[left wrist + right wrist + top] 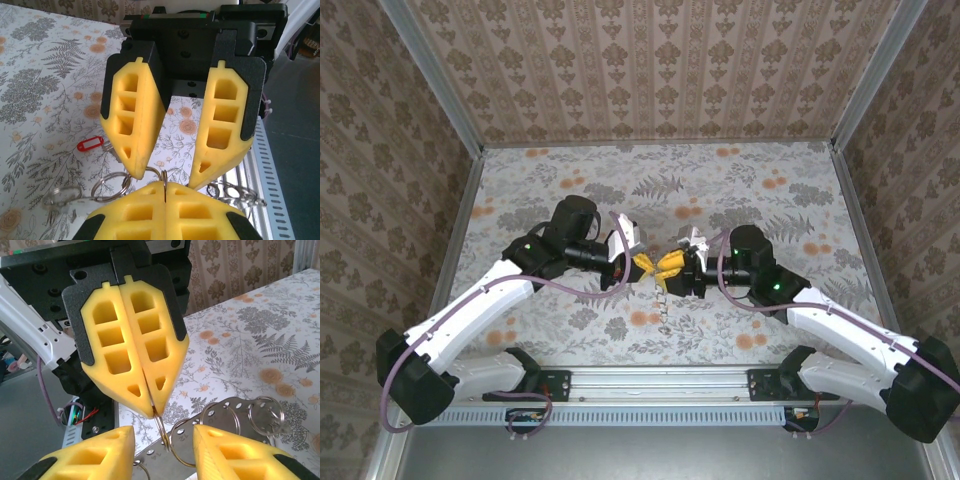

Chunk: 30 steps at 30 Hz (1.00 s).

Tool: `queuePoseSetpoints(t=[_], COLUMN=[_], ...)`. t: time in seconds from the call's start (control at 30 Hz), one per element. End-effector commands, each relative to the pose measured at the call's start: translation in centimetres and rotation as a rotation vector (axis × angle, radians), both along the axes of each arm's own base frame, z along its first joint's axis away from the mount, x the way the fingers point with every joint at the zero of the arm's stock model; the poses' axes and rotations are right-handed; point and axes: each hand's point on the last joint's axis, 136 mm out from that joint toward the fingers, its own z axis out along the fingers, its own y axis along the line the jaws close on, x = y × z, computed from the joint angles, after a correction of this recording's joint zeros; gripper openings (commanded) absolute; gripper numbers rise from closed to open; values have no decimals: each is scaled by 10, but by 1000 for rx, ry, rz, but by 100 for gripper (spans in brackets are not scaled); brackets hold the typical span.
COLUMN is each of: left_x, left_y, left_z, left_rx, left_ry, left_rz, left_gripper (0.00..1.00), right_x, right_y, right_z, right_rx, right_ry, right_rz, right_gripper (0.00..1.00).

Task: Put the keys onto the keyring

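My left gripper (pixel 165 186) is shut on the keyring (pixel 164 179), a thin metal hoop that I see edge-on, sticking out of its closed yellow fingertips. The right wrist view shows the keyring (pixel 161 426) hanging from the left gripper (pixel 152 412). My right gripper (pixel 162 437) faces it, open, its fingertips either side of the hoop. From the left wrist, the right gripper (pixel 166 176) has one fingertip (pixel 134 170) against a ring. The keys' red tag (pixel 90 145) hangs beyond, above the table; the metal key itself is too small to make out. Both grippers meet mid-table (pixel 645 264) (pixel 670 266).
A perforated metal strip (pixel 225 415) carrying several more rings (pixel 265 415) hangs under the grippers; in the left wrist view, loose-looking rings (pixel 110 186) (pixel 235 191) sit beside them. In the top view a dangling chain (pixel 665 305) hangs below. The aluminium rail (pixel 660 378) runs along the table's near edge.
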Motion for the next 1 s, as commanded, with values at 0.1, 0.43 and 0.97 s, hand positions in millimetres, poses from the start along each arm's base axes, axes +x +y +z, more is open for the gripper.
queuePoseSetpoints(t=[0.1,0.43,0.97], left_x=[-3,-6,-5], left_y=[-3,-5,-5], left_z=[13,15,18], left_rx=[-35,-45,-55], left_ry=[-40,-34,-32], left_rz=[-36,-51,-46], left_gripper=[0,0,0], right_x=[-7,-5,-15], right_y=[7,12,10], right_z=[15,16,20], right_rx=[23,29,65], right_ry=[-39,-46,-102], right_rz=[61,70,92], right_gripper=[34,25,0])
